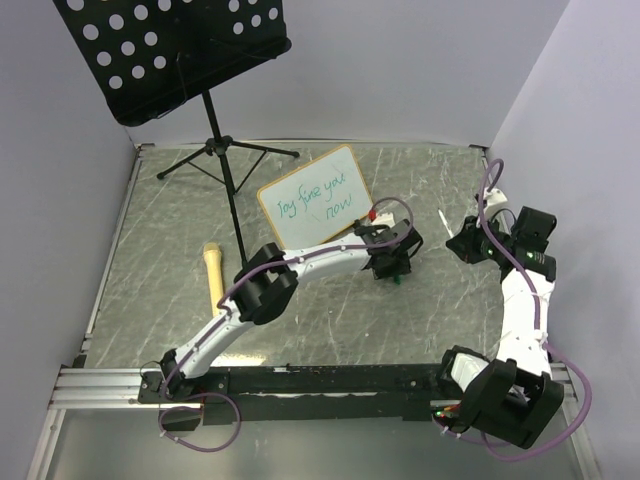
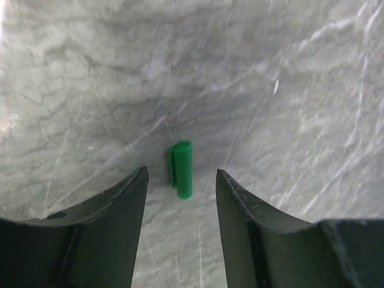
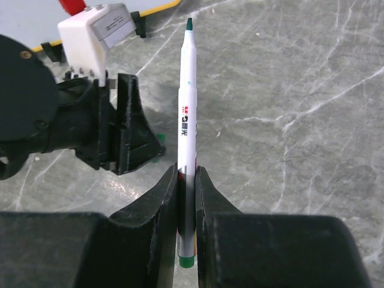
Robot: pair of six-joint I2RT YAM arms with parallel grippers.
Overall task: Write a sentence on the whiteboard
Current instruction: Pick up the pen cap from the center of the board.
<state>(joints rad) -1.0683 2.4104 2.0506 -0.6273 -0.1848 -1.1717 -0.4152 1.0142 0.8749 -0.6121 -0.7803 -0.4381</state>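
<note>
**Green cap lying between parted left jaws, marker clamped on the right**

I'm starting at the near edge, where both arms are reaching out over the grey marble table [image 1: 330,310]. On my right-hand feed the right gripper [image 3: 186,171] is squeezing a white marker [image 3: 187,114] low on its barrel, with both jaws pressing flat against it. The marker's dark green tip is bare and pointing away from the wrist.

Moving out to mid-table, the left gripper [image 2: 181,174] is hanging over the marble with its jaws standing apart. It is gripping nothing. A small green cap [image 2: 180,168] is lying on the stone between the two fingertips, and I'm seeing bare marble on either side of it, so neither jaw is touching it. From above, the two grippers are facing each other, the right one off to the right of the left.

Further left, a pale wooden handle [image 1: 213,275] is lying on the table by itself.

Beyond the left gripper, the whiteboard [image 1: 315,198] is sitting at the far middle of the table, turned at an angle and showing green handwriting. Its near right corner is just beside the left wrist. Behind it, a black perforated music stand [image 1: 170,50] is standing at the far left.
</note>
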